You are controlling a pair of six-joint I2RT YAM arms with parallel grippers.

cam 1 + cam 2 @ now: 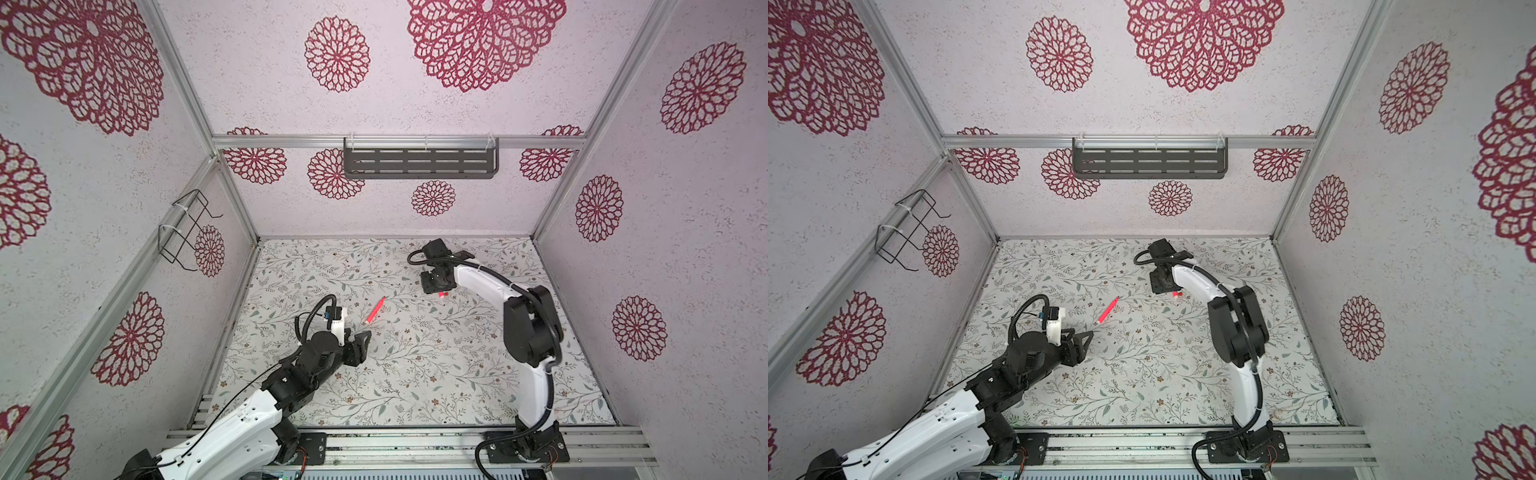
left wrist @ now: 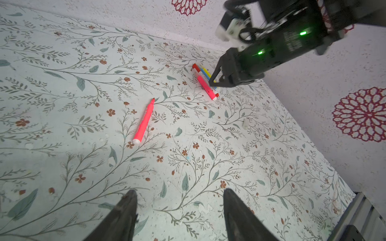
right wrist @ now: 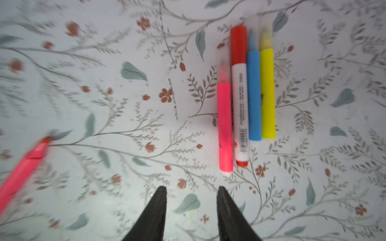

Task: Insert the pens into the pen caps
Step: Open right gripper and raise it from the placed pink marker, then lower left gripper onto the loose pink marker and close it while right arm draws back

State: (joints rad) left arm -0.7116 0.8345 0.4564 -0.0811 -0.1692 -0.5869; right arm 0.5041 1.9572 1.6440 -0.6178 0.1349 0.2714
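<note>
Side by side on the desk (image 2: 62,129) lie four pens (image 3: 240,104), apparently capped. A fifth, the pink pen (image 2: 144,123), lies apart and uncapped, well away from a clear cap (image 2: 245,123). The right pincer (image 3: 191,188) and left pincer (image 2: 180,191) stand open and empty. One insertion is judged left.

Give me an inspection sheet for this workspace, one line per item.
Surface: floral mat, flat, with pens lying on it.
Job's things: four pens side by side, apparently capped; one pink pen uncapped, lying apart; one clear cap loose on the mat.
Clutter: nothing seen.
Grippers: left end effector open, holding nothing; right end effector open, holding nothing, beside the row of four.
Cables: black cable looped at the right wrist, clear of the pens.
Surroundings: patterned walls; slotted shelf and wire rack mounted on them.
</note>
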